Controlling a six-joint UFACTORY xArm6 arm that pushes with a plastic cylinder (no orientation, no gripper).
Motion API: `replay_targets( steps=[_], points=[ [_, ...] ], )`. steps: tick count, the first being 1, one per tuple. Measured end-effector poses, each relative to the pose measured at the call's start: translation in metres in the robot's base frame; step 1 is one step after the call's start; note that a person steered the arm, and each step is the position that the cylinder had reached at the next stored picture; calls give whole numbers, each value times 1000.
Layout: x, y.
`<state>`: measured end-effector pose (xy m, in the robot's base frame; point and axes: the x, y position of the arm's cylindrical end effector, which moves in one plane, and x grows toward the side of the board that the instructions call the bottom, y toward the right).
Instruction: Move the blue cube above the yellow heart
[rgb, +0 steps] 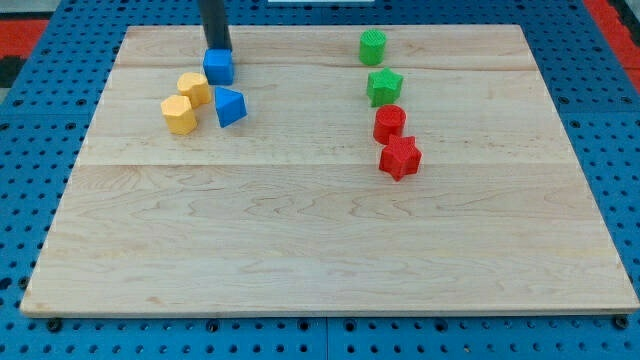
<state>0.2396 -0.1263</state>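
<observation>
The blue cube (219, 67) sits near the top left of the wooden board (330, 240). My tip (218, 49) is at the cube's top edge, touching or nearly touching it. A yellow block, heart-like in shape (194, 89), lies just below and left of the cube. A second yellow block (179, 114), hexagonal, sits below that one. A blue wedge-like block (230, 106) lies below the cube, right of the yellow blocks.
On the view's right half stand a green cylinder (373, 47), a green star (384, 87), a red cylinder (389, 124) and a red star (400, 157) in a rough column. Blue pegboard (30, 150) surrounds the board.
</observation>
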Motion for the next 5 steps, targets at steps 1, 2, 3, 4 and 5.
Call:
replay_targets(
  steps=[1, 2, 3, 4, 5],
  points=[
    [16, 32],
    [52, 61],
    [36, 45],
    [26, 24],
    [26, 3]
  ],
)
